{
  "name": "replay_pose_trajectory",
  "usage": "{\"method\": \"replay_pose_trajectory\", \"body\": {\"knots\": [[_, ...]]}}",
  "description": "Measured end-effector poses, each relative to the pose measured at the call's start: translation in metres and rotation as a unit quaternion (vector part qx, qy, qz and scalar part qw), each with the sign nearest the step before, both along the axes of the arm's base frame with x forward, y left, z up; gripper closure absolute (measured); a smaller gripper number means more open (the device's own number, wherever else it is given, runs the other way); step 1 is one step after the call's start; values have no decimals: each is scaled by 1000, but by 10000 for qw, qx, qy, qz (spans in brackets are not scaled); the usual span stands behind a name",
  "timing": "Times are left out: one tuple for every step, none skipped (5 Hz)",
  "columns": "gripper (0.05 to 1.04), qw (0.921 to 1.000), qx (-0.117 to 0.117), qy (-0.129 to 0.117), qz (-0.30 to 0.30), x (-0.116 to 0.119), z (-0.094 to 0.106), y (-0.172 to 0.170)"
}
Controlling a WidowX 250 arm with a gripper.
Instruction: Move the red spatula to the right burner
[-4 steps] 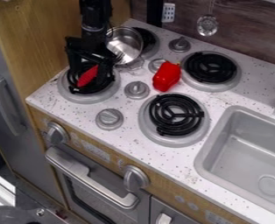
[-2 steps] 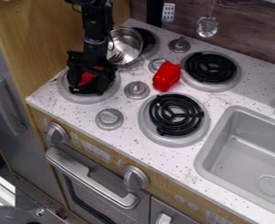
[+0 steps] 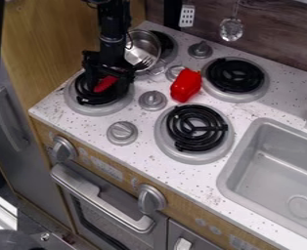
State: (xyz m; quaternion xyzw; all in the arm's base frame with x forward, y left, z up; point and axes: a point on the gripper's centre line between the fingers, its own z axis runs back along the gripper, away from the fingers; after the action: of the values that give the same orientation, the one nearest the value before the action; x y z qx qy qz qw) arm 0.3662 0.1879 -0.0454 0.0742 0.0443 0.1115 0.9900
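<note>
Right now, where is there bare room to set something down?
Bare: the strip between the near right burner and the sink, and the patch between the far right burner and the sink. Crowded: the left, where gripper and spatula sit over a burner beside the pan.

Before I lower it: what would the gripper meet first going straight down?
Probably the red spatula right at the gripper, then the black burner coil; depth is hard to judge.

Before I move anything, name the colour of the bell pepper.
The bell pepper is bright red, seen best in the camera view.
</note>
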Motion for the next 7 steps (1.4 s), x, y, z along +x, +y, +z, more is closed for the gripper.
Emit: {"method": "replay_pose_trajectory", "body": {"knots": [[86, 10000, 19, -63, -20, 5, 1, 2], [85, 9999, 18, -167, -22, 10, 3, 3], [86, 9992, -27, -384, -59, 22, 10, 4], [86, 9992, -65, -383, -116, 25, 5, 2], [85, 9991, 39, -385, -180, 32, 6, 4], [114, 9993, 40, -322, -188, 35, 1, 3], [375, 9990, 99, -376, -220, 38, -1, -2]]}}
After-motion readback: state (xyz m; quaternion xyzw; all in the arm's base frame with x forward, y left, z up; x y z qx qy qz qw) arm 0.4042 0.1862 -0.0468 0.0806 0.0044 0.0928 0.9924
